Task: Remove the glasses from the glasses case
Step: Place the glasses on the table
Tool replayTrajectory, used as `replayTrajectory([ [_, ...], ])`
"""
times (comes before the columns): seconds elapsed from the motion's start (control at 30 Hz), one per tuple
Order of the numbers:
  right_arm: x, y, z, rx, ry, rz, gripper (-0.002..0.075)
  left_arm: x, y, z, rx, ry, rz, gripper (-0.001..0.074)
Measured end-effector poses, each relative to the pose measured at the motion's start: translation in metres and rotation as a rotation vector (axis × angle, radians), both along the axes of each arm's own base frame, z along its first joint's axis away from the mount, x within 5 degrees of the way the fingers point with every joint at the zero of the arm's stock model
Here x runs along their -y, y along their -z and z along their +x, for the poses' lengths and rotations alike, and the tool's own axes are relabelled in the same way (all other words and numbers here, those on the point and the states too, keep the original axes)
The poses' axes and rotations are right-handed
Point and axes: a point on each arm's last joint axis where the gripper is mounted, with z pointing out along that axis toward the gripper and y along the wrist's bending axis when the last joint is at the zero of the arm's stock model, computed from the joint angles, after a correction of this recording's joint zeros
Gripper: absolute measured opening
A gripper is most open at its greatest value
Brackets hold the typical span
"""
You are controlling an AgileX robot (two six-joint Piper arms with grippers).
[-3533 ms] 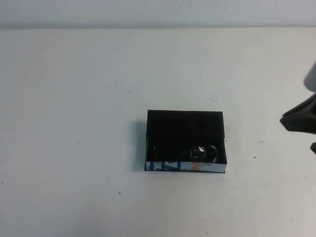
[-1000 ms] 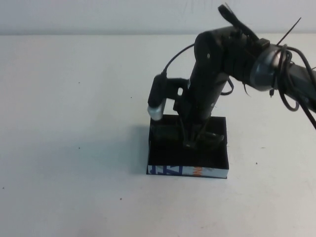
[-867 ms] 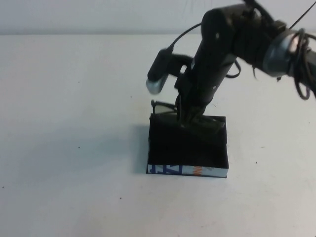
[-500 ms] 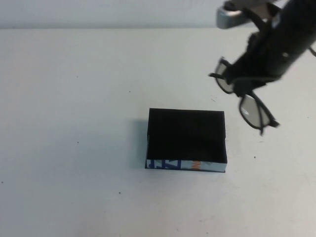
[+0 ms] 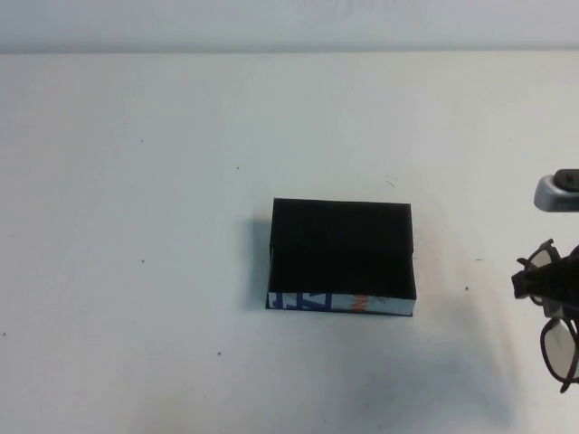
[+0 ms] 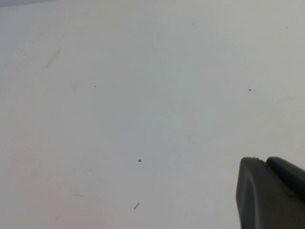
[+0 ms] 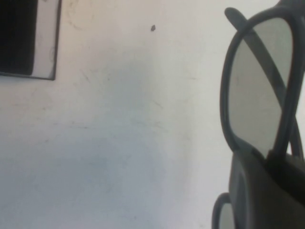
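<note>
The glasses case [image 5: 339, 304] stands open in the middle of the table, its black inside showing nothing in it and its printed white side facing me. The dark-framed glasses [image 5: 559, 348] hang at the far right edge of the high view, well right of the case and above the table. My right gripper [image 5: 543, 285] is shut on their frame. In the right wrist view the gripper [image 7: 271, 162] pinches the frame, with a lens of the glasses [image 7: 259, 95] beyond it and a corner of the case [image 7: 45, 38] far off. My left gripper [image 6: 271, 191] shows only in the left wrist view, shut, over bare table.
The white table [image 5: 136, 226] stretches all around the case. The right arm's silver wrist camera [image 5: 556, 192] pokes in at the right edge.
My right gripper went down into the case, shut on the glasses, lifted them out and carried them right and toward me, to the view's right edge. The case stayed put.
</note>
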Motion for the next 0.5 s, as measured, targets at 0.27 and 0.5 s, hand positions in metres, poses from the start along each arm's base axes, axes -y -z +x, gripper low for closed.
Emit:
replayTrajectory([
  [0.27,-0.007,0.034,0.026,0.015,0.007,0.008,0.0017,0.0,0.0,0.0,0.0,0.0,0.0,-0.0004],
  [0.5,-0.015,0.056,0.044,-0.033,0.04,0.041,0.0035,0.0,0.0,0.0,0.0,0.0,0.0,-0.0004],
])
